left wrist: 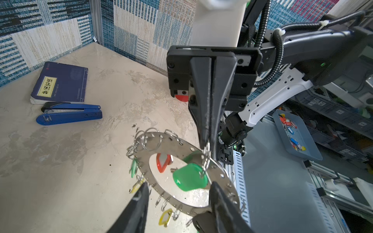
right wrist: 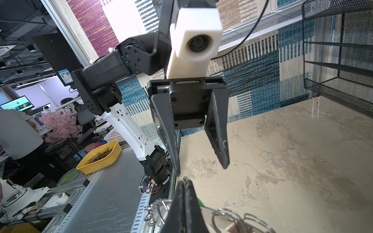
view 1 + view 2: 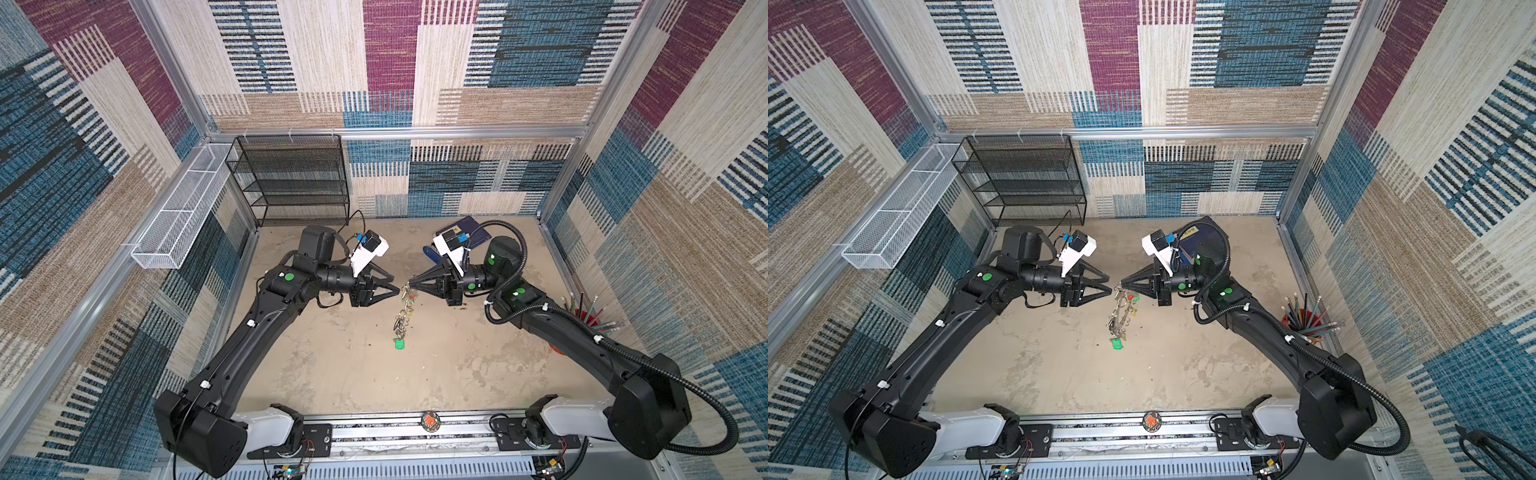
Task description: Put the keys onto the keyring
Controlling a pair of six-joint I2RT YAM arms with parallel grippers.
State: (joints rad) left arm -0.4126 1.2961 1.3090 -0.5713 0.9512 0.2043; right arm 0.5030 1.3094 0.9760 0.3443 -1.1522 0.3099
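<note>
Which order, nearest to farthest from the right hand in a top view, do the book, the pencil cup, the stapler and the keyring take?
1. keyring: hangs from the shut right hand, just below it.
2. stapler: lies a little behind the hand.
3. book: farther back, at the rear right.
4. pencil cup: far off on the right side.

Grey keyring (image 1: 181, 146), green tag (image 1: 189, 178), blue stapler (image 1: 68, 116), navy book (image 1: 62, 80), beige mottled tabletop (image 1: 56, 165).
</note>
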